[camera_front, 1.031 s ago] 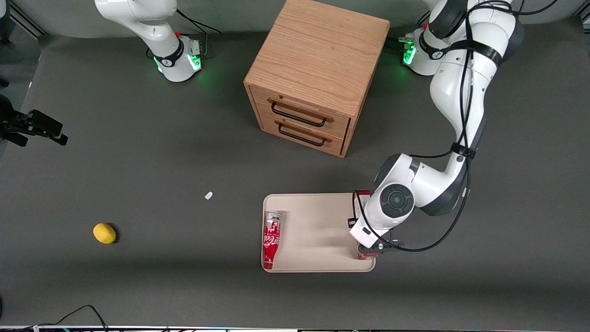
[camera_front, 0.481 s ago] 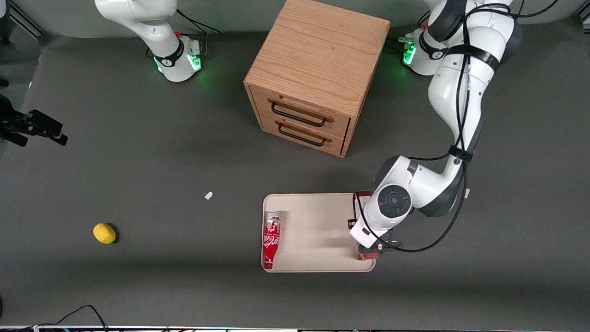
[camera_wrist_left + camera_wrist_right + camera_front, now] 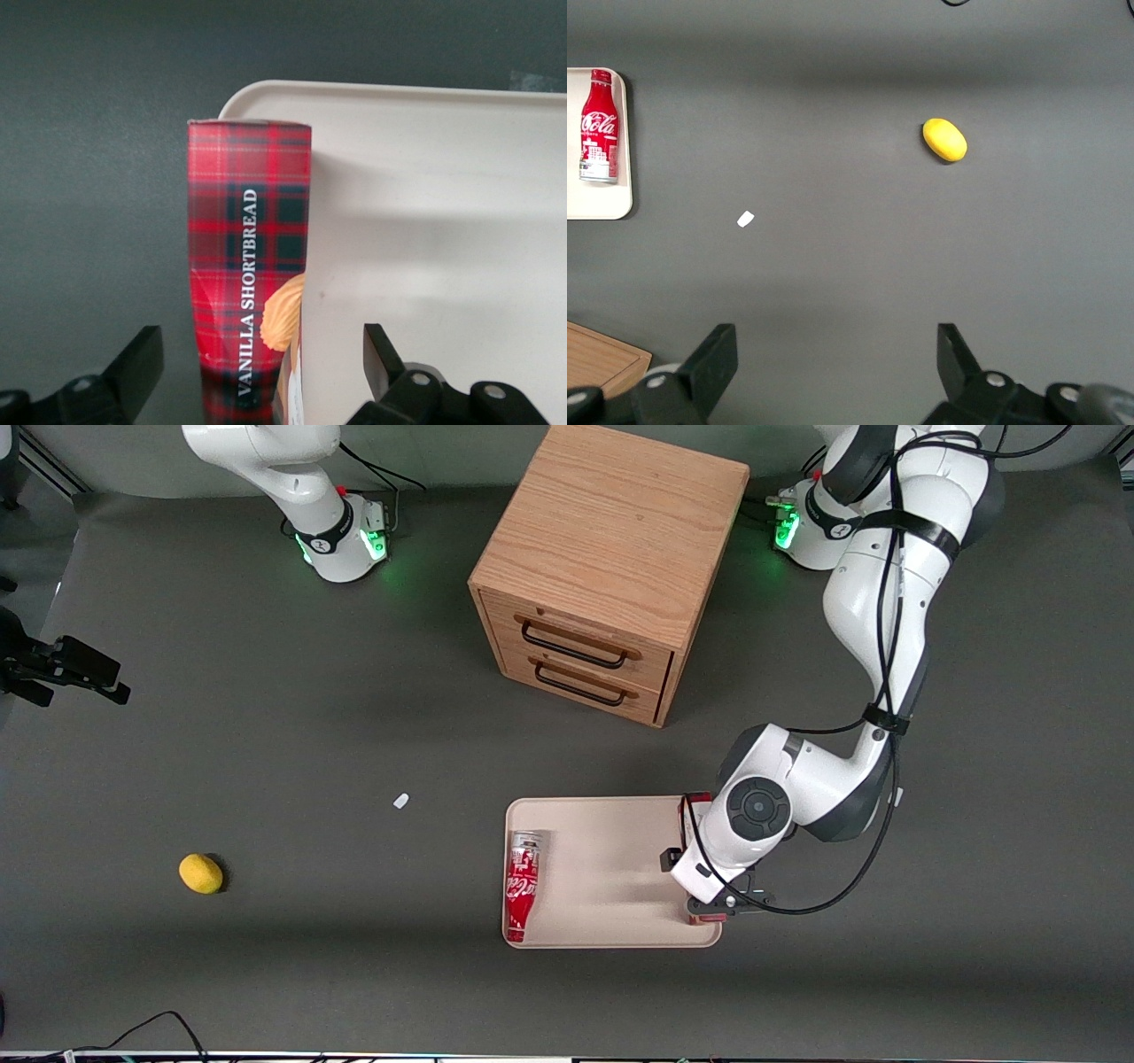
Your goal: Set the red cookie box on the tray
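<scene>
Gripper (image 3: 257, 363) w/ fingers spread wide, clear of the red cookie box (image 3: 250, 266) on both sides, hovering over the tray (image 3: 611, 815) edge at 3 o'clock (front view). Box rests along that rim, apparently partly overhanging the table. Risk: box could tip or slide off the rim if nudged as the arm lifts. Coke bottle (image 3: 522, 883) lies at the tray's 9 o'clock.

The tartan red box (image 3: 249, 266) lies lengthwise along the beige tray's (image 3: 443, 230) edge, partly on its rim.
</scene>
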